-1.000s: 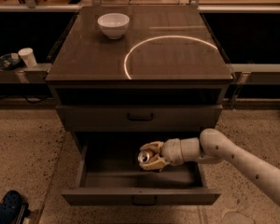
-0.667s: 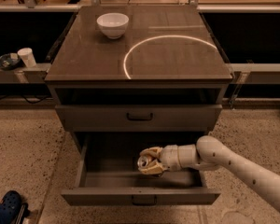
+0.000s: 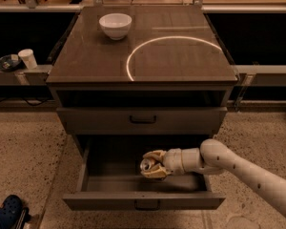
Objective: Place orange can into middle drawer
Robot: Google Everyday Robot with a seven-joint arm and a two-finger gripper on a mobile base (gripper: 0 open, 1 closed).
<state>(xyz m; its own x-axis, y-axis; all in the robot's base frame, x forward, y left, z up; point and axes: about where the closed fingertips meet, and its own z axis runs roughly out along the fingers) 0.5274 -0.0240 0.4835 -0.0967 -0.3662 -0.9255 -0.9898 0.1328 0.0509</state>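
The middle drawer (image 3: 143,200) is pulled out below the shut upper grey drawer (image 3: 143,120). My gripper (image 3: 150,165) reaches in from the right and sits inside the drawer's box, near its middle. Its pale fingers (image 3: 155,154) are opening around the orange can (image 3: 146,165), whose silver top faces left. The can is low in the drawer, close to its floor; I cannot tell whether it touches.
A white bowl (image 3: 115,26) stands on the cabinet top (image 3: 143,46) at the back left, next to a bright ring of reflected light. A white cup (image 3: 27,58) sits on a side shelf at left. A blue shoe (image 3: 5,213) shows at the bottom left.
My gripper with the can has moved slightly left and lower inside the drawer. The drawer and bowl have not moved.
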